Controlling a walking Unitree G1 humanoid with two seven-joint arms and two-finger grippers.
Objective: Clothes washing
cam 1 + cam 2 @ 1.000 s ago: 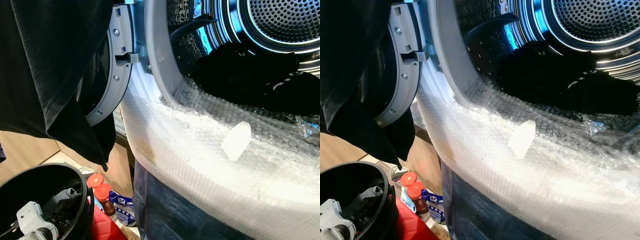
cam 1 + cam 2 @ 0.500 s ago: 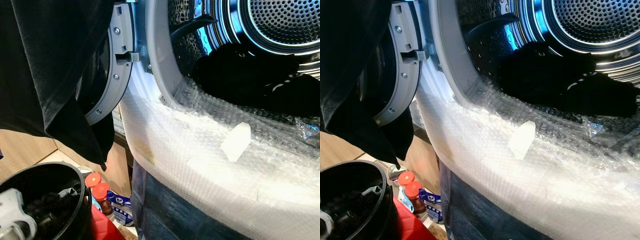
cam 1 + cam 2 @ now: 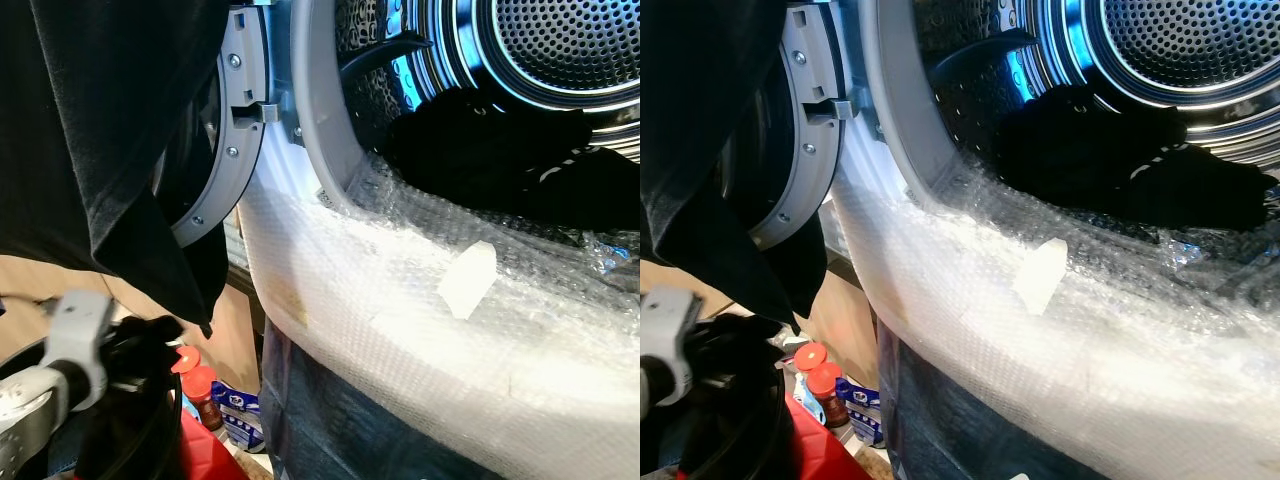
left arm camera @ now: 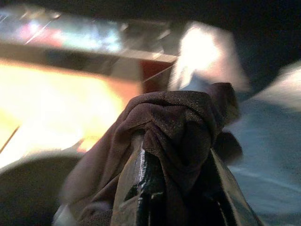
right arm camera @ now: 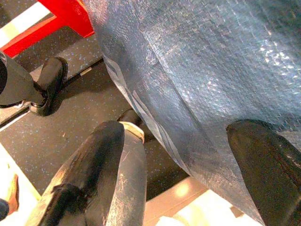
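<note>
Bubble wrap covers the front of the washing machine ahead of me, its door swung open to my left and dark clothes already lying in the steel drum. A black garment hangs at my upper left. Low on my left, over the black basket, my left gripper is clenched on a dark brown cloth. My right gripper hangs spread, holding nothing, beside a blue tarp.
</note>
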